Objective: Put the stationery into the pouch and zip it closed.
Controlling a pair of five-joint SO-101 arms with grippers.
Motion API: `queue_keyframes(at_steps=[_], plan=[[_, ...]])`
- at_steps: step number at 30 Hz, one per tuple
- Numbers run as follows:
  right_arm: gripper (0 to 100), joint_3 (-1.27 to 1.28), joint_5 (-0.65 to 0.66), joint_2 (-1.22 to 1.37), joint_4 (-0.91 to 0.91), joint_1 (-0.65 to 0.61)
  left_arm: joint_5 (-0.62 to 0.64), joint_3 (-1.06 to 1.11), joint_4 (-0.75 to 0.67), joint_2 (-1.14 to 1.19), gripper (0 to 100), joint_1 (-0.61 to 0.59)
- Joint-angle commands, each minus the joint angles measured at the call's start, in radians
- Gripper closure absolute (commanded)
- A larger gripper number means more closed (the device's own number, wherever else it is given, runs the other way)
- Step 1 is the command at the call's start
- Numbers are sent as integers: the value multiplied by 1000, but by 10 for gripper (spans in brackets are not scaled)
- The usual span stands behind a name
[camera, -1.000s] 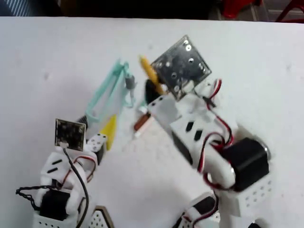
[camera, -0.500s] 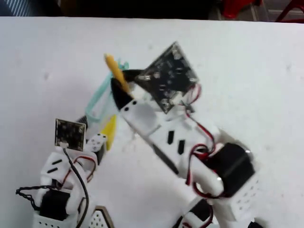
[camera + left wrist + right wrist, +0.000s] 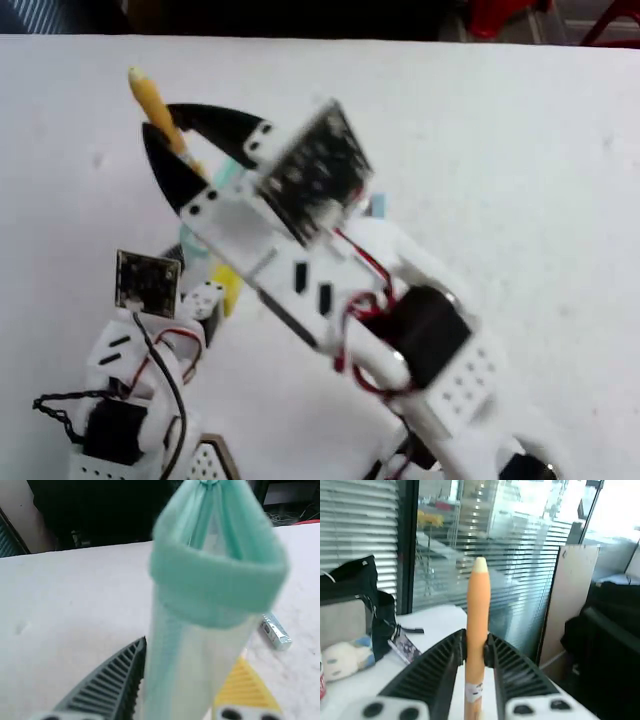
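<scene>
Yellow pen (image 3: 155, 108) leftward, tip toward far-left

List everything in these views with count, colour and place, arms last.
pen: one, yellow-orange, clamped in the right gripper, over the table's far left part in the high view.
pouch: one, mint green with clear sides, held in the left gripper.
small wrapped item: one, silvery blue, on the table beside the pouch.
table: one, white.
right gripper: black fingers, shut on the pen.
left gripper: grey and yellow fingers, shut on the pouch.
</scene>
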Motion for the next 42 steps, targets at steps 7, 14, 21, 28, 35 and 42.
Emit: queue_keyframes(at_steps=[7,14,21,28,35,42], plan=[[981,71,-8,-5,27,19,-8,-12,-26,-4,784,-7],[981,101,0,-42,82,22,-9,-12,-26,-4,784,-7],[719,101,2,-101,177,27,-9,-12,-26,-4,784,-7],[831,-8,95,-269,298,4,-9,-9,-26,-4,784,-8],[804,-51,92,-463,522,-111,-9,-9,-26,-4,784,-8],[803,-49,89,-585,700,-114,-9,-8,-28,-4,784,-8]])
